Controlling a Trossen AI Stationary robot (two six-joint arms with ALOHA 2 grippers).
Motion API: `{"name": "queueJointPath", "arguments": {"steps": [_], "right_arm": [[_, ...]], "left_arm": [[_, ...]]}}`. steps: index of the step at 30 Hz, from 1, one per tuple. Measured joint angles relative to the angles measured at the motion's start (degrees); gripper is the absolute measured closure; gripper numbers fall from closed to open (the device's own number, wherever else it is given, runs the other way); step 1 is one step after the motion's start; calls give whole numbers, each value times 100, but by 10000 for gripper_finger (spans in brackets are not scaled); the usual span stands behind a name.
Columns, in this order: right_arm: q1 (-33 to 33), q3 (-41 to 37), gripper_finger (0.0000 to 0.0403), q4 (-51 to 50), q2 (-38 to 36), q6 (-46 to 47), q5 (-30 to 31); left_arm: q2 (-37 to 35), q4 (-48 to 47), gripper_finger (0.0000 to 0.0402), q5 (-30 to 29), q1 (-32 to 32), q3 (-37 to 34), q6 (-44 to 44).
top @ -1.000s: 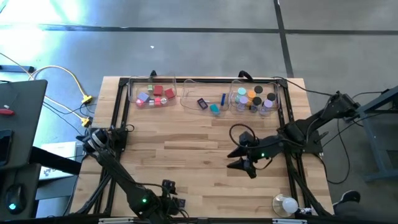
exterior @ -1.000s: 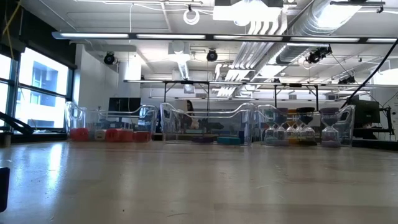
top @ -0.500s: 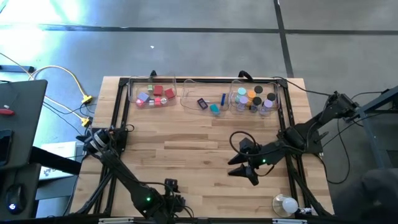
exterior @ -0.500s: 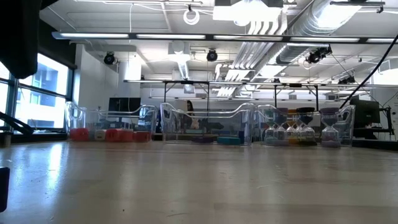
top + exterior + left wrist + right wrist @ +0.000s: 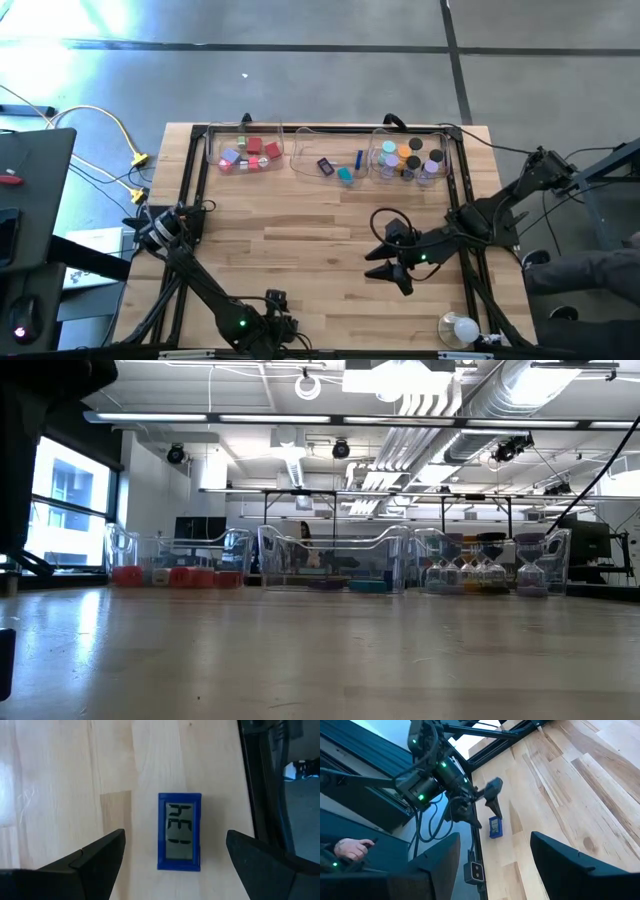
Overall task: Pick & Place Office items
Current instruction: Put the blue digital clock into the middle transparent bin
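A small blue-framed display (image 5: 180, 831) with a grey screen lies flat on the wooden table, close to the black frame rail (image 5: 265, 795) at the near edge. My left gripper (image 5: 175, 834) hangs over it, pointing steeply down and open, with one finger on each side and neither touching it. The right wrist view shows this from afar, with the display (image 5: 495, 826) below the left gripper (image 5: 487, 817). In the high view the left gripper (image 5: 283, 322) hides the display. My right gripper (image 5: 372, 265) hovers open over the table's middle right, holding nothing.
Three clear trays stand along the far edge: one with red, pink and lavender blocks (image 5: 245, 152), one with a blue stick and small pieces (image 5: 338, 165), and one with round caps (image 5: 410, 160). A white bulb (image 5: 462, 328) lies at the near right corner. A person (image 5: 590, 270) is by the right edge.
My left gripper has sunk a little toward the blue display and stays open. In the low view its dark arm has come into the picture at the top left. A person has come into the high view at the right edge.
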Motion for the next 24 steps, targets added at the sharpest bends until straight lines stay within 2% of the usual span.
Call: {"name": "queueJointPath", "arguments": {"steps": [14, 17, 24], "right_arm": [[0, 0, 171, -4, 0, -45, 4], [0, 0, 171, -2, 0, -149, 4], [0, 0, 171, -4, 0, -250, 4]], "left_arm": [[387, 353, 63, 46, 20, -5, -5], [382, 378, 64, 94, 45, -6, -232], [378, 362, 103, 965, 258, -102, -573]]}}
